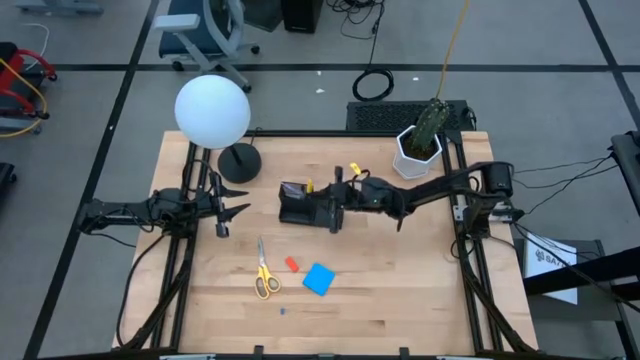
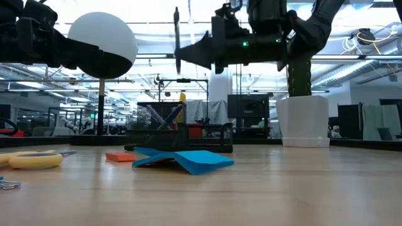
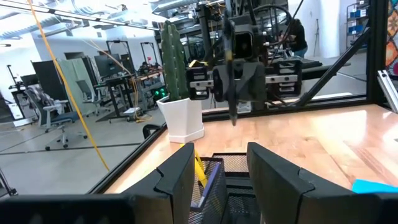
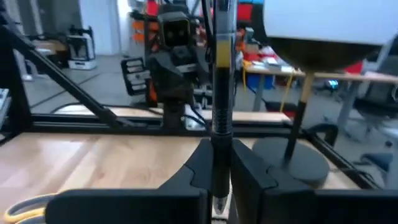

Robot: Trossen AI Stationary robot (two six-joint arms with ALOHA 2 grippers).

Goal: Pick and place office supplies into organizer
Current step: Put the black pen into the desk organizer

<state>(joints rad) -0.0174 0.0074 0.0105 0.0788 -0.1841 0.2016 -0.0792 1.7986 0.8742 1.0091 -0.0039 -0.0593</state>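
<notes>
Right pincer [image 1: 335, 208] grips a black pen [image 4: 221, 74] upright between its fingers, hanging just over the organizer [image 1: 297, 203] near the middle of the surface [image 1: 400, 290]. Holding the pen vertical looks meant to let it slide straight down into the taller cup, where a yellow pen [image 3: 200, 171] and a purple-grey pen [image 3: 207, 184] already lean. In the low view the black pen's lower end sits well above the organizer's mesh rim, so it has yet to go in. The arm reaches in from the right edge, passing in front of the plant pot [image 1: 418, 153] at the far right corner.

Left pincer [image 1: 228, 209] waits near the left edge, spread apart and holding nothing, pointing toward the organizer but clear of it, which leaves room for the drop.

Toward the near edge lie the scissors [image 1: 264, 272], the red piece [image 1: 292, 264] and the blue pad [image 1: 319, 279], apart from one another, probably next to collect. The lamp [image 1: 213, 112] stands at the far left corner.
</notes>
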